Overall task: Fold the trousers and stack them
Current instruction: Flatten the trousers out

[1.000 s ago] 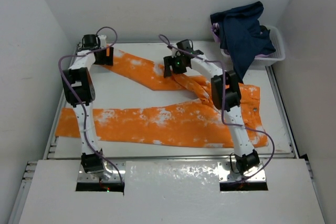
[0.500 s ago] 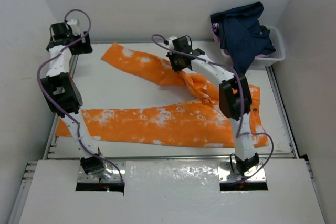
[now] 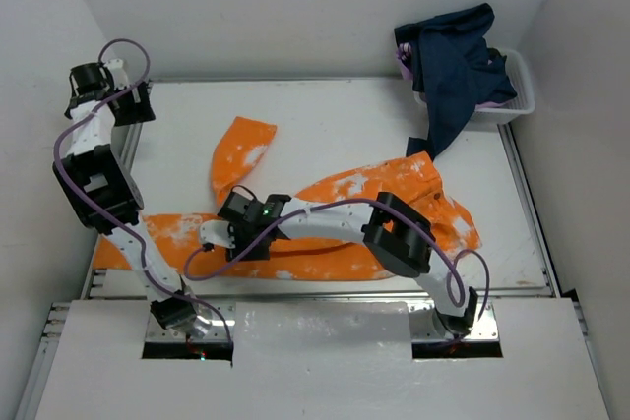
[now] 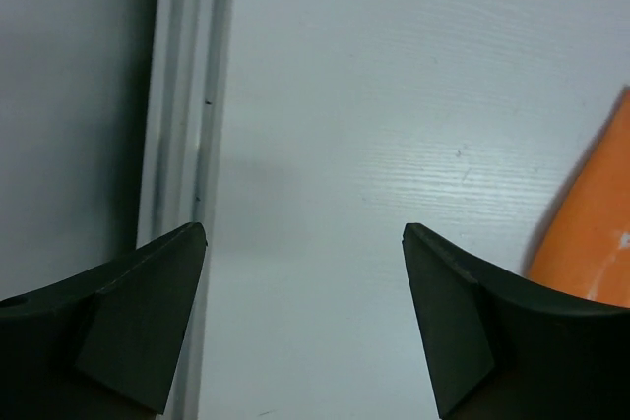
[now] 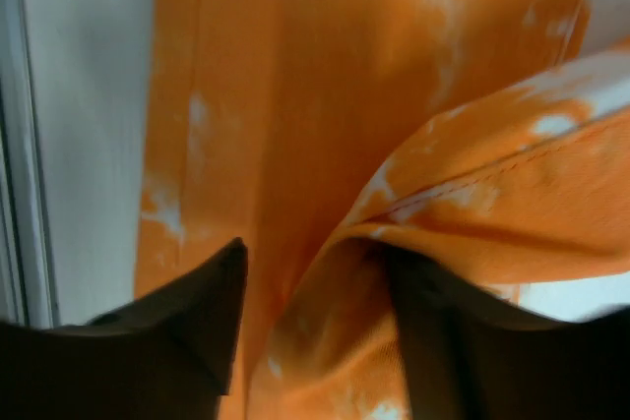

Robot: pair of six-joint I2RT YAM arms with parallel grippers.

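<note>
Where the right wrist view shows it, the right gripper has its jaws partly apart just above the long, soft bright-orange cloth trousers with white tie-dye splotches. A raised fold with a stitched seam comes in from the right of that view and lies against one finger. The other finger is clear of it, so nothing is clamped. From above, that gripper sits low over the near trouser leg, left of table centre, with the right arm stretched across from its base.

The left gripper has jaws wide with nothing between, over bare white tabletop by the grey side rail at the far-left corner, apart from the cloth.

One trouser leg lies flat along the near edge, with the waist toward the right. The other leg bends back toward centre, cuff pointing to the far side. A white plastic basket sits in the far-right corner with a dark navy garment draped over it.
</note>
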